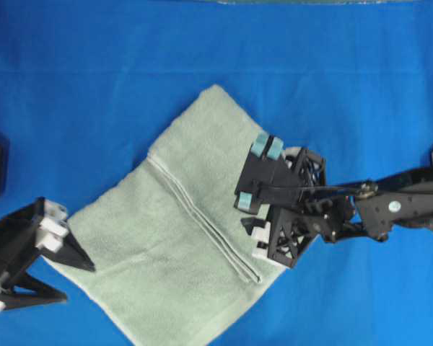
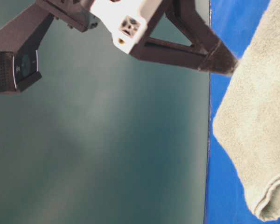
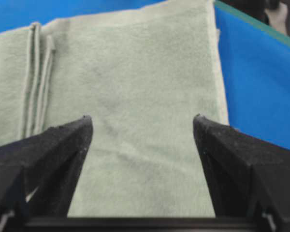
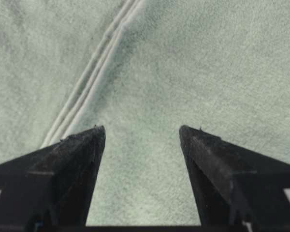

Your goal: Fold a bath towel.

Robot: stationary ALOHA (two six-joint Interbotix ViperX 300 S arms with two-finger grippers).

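on the blue cloth [image 1: 94, 86] the folded bath towel [image 1: 166, 245] lies slantwise, hem bands running across its middle. over its right part the right gripper [image 4: 142, 133] hangs from an arm reaching in from the right, jaws spread wide and empty. at the towel's left corner the left gripper [image 3: 142, 125] points across the cloth, jaws apart, holding nothing.

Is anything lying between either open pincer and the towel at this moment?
Nothing visible. The left pincer and right pincer both stand open with only the pale sage-green terry-cloth bath towel beneath them, spread on the bright blue smooth cloth.
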